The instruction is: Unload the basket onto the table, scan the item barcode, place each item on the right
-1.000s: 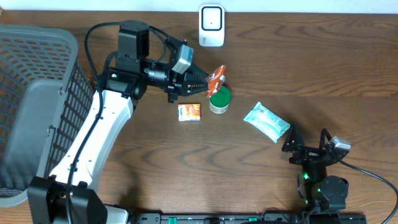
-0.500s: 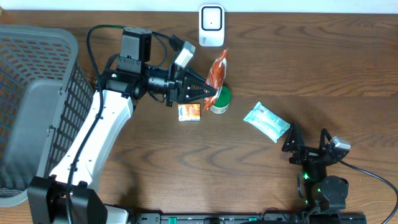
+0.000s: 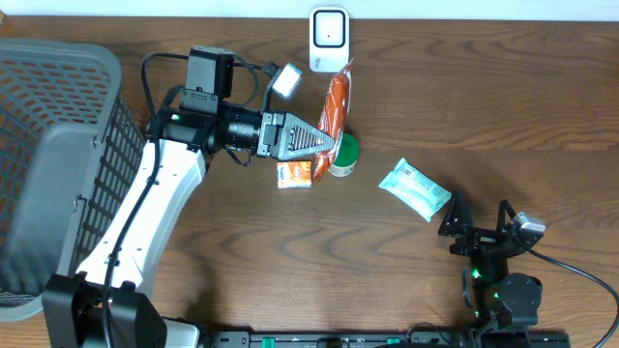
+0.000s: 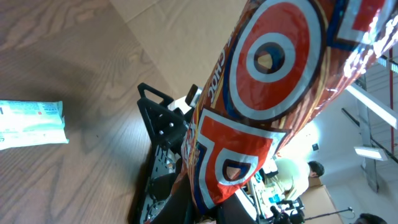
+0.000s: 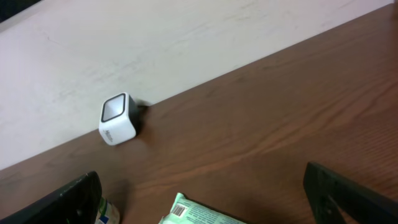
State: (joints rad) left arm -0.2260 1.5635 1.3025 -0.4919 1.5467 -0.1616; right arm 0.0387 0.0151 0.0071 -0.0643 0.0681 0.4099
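**Overhead view.** A wooden table (image 3: 242, 261) carries a grey mesh basket (image 3: 58, 116) at its left edge, which neither wrist camera shows. The left gripper (image 3: 329, 147) is clenched on the near end of an orange snack bag (image 3: 336, 97). The bag's far end points at the white scanner (image 3: 329, 40) by the far edge.

**Left wrist view.** Only this view shows the bag's red, white and blue print close up.

**Right wrist view.** The right gripper (image 3: 478, 220), near the front edge, has its jaws spread wide with nothing between them. Its camera shows the scanner's dark window.

**Smaller items.** A teal-and-white pack (image 3: 414, 188) lies right of centre. A green-lidded tub (image 3: 346, 155) sits beside the left fingertips, and a small orange packet (image 3: 294, 174) lies just left of it.
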